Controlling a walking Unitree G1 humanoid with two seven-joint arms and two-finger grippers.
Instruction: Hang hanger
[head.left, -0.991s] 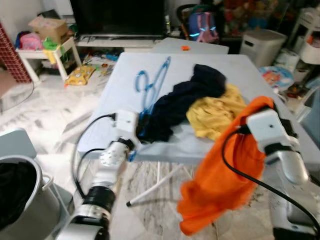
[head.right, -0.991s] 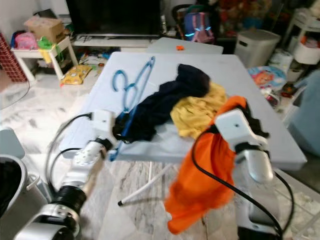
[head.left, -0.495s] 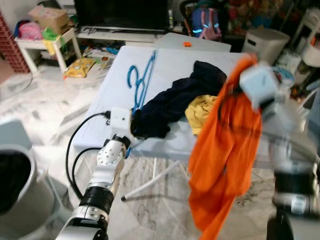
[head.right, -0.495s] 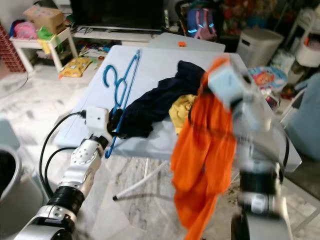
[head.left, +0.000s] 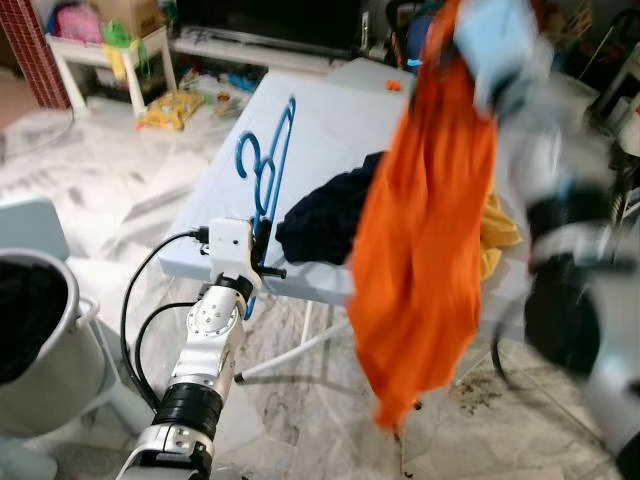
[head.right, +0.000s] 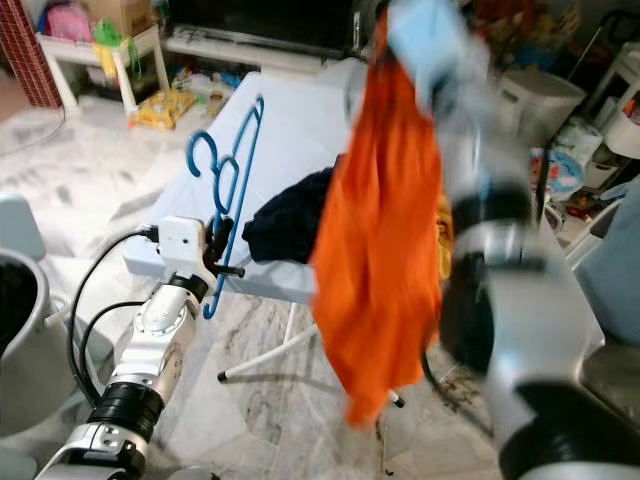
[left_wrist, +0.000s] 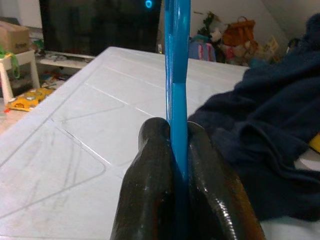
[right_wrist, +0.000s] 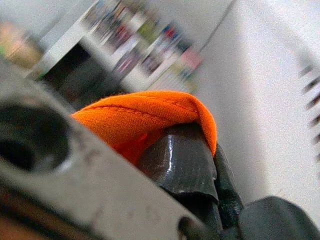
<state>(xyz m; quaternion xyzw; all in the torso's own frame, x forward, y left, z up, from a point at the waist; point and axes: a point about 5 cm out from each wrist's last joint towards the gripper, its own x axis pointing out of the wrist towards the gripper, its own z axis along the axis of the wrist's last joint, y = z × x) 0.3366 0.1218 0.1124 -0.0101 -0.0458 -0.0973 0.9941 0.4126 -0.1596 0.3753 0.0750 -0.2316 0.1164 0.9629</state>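
Grey metal forms the bin (head.left: 45, 365) at the far left, standing on a pale grey-blue chair with dark cloth inside it. Beside it the left arm reaches up to the near edge of the pale blue folding table (head.left: 330, 125), where the left gripper (left_wrist: 177, 150) has its two black fingers (left_wrist: 150, 185) clamped on the lower bar of a blue plastic hanger (head.left: 265, 165). The hanger is held upright at the table's near edge, its hook pointing toward the far side, alongside a second blue hanger of the same kind. Just right of the gripper, a dark navy garment (head.left: 325, 215) lies bunched on the tabletop, close to the hanger's bar in the left wrist view. Right of centre, an orange garment (head.left: 425, 220) hangs in a long drape from high in the frame down to below the table's edge, in front of the navy garment and of a yellow garment (head.left: 500, 225) that shows at its right side. The right gripper (right_wrist: 200, 155) is raised at the top of the head views, blurred; the right wrist view shows the orange cloth folded over a black finger (right_wrist: 182, 165), pinched fast. Behind the table stand a low white side table (head.left: 105, 55) with toys at the far left and a dark television (head.left: 265, 15).
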